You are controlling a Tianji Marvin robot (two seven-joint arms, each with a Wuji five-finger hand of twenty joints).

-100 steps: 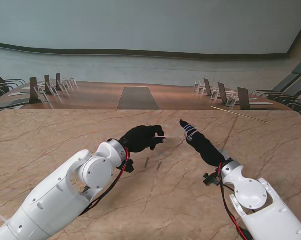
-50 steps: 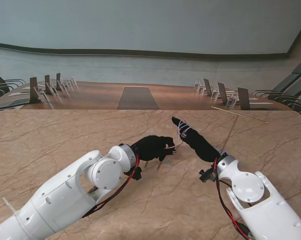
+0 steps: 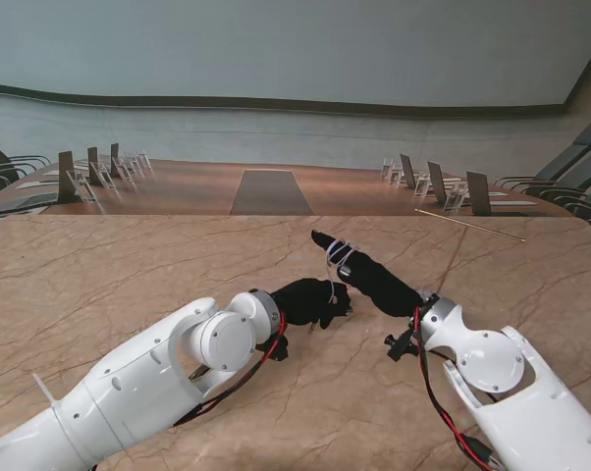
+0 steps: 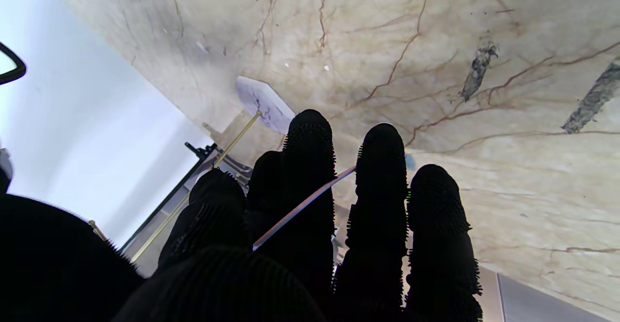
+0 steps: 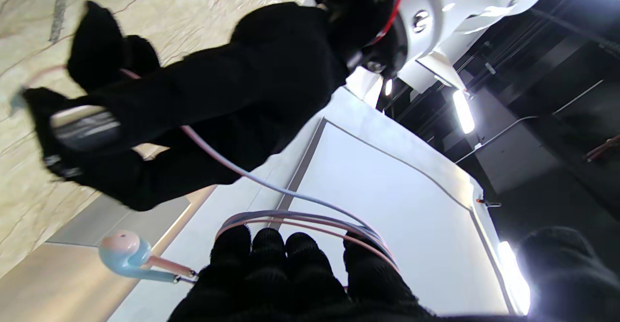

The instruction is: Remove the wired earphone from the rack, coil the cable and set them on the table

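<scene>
The earphone cable (image 5: 300, 218) is wound in several pale loops around the fingers of the right hand (image 3: 359, 273), which is open; in the stand's view the loops (image 3: 340, 250) are seen as thin white turns near that hand's fingertips, held above the marble table (image 3: 129, 265). One earbud (image 5: 123, 256), pale pink and blue, hangs free just beside the coil. A single strand runs from the coil into the left hand (image 3: 315, 299), where it is pinched between closed fingers (image 4: 310, 167); a dark, glossy piece is also held there, though what it is cannot be told.

Over the last second both hands have been brought inward toward the table's middle: the left hand has been carried from about 9 o'clock of the right hand to roughly 7 o'clock, now almost touching it, and the free strand between them has been shortened. This is judged to mean that winding is nearly finished, with only the tail left to tuck. The rack is seen at the table's far right. Setting the coil down is judged to remain.
</scene>
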